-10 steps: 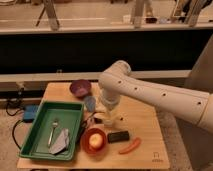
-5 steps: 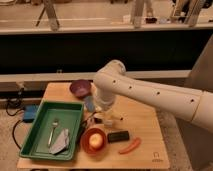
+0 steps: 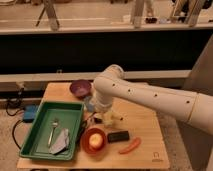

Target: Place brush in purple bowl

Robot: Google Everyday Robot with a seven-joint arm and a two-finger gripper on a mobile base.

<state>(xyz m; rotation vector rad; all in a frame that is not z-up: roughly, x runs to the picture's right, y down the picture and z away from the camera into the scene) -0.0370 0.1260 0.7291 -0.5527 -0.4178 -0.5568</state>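
The purple bowl stands at the back left of the wooden table, empty as far as I can see. My gripper hangs from the white arm's wrist over the middle of the table, to the right of and in front of the bowl, just behind the orange-red bowl. A pale thing shows right at the gripper. A black oblong thing lies in front of it. I cannot tell which of them is the brush.
A green tray at the front left holds a fork and a grey cloth. The orange-red bowl holds a yellow thing. An orange carrot-like thing lies front right. A pale blue thing sits by the arm.
The arm's elbow has swayed slightly left and to the front over the table's middle. The bowls, the tray and the black thing have not moved.
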